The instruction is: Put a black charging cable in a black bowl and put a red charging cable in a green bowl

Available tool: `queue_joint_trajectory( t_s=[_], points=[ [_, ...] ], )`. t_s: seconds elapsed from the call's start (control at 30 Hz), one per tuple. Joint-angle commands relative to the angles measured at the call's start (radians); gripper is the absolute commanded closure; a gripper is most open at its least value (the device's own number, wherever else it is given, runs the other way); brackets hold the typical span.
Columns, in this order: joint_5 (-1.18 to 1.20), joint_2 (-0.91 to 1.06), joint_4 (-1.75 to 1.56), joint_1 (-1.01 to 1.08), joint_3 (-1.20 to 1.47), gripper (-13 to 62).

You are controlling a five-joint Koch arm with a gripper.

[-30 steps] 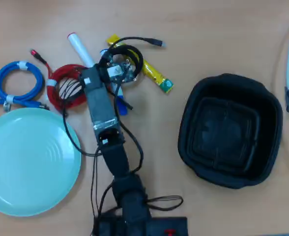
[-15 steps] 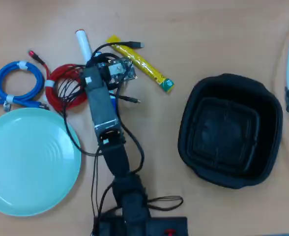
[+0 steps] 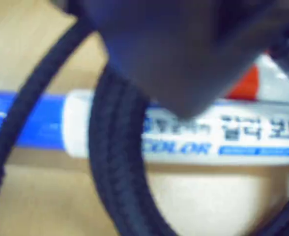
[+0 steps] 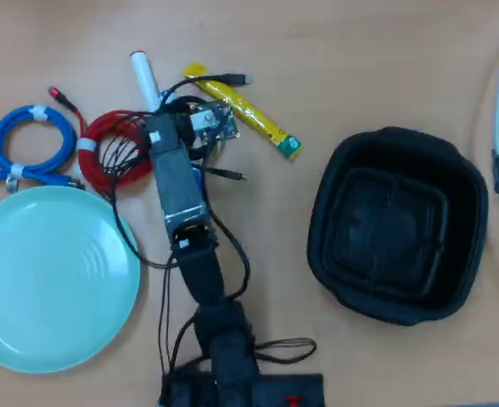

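Note:
My gripper point(image 4: 188, 127) sits low over the table at the upper left of the overhead view, shut on the black charging cable point(image 4: 218, 82). The coil is bunched around the gripper, with one plug end trailing up right and the other lying below right. In the wrist view the black charging cable point(image 3: 116, 162) loops thick and blurred under a dark jaw. The red charging cable point(image 4: 112, 161) lies coiled just left of the gripper, partly under the arm. The green bowl point(image 4: 46, 280) is at lower left. The black bowl point(image 4: 394, 225) stands at right, holding nothing.
A blue coiled cable point(image 4: 33, 140) lies at far left. A white marker point(image 4: 144, 79) and a yellow sachet point(image 4: 245, 114) lie beside the gripper. The marker point(image 3: 203, 132) crosses the wrist view beneath the cable. A pale cable point(image 4: 497, 127) runs along the right edge.
The round black coil has collapsed around the gripper and its plug end has pulled in leftward. The marker was nudged up. Lately gripper and cable have shifted slightly down and right together.

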Motion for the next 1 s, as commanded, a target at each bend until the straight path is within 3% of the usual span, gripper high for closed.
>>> queue_joint_trajectory(
  t_s=[0.0,0.2,0.5,0.73,0.97],
  points=[
    [-0.064,0.164,0.114,0.0,-0.046,55.7],
    [-0.285,0.407,0.156,0.003,-0.043,55.7],
    [-0.307,0.741,0.262,0.189,-0.02,55.7],
    [-0.31,0.877,0.262,0.426,0.043,55.8],
    [-0.298,0.893,0.25,0.575,0.04,55.7]
  ],
)
